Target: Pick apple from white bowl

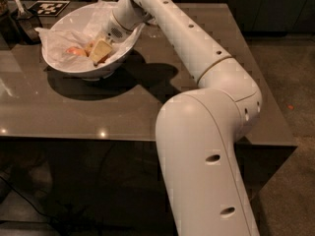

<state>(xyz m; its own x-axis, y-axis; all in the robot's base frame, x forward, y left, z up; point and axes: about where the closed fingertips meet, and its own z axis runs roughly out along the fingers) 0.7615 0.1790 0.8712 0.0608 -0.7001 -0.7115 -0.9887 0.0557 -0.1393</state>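
The bowl (106, 69) sits on the far left part of the table (147, 112), the gripper (98, 52) inside it, just right of the apple (75, 50) lying on the paper lining (59, 36)
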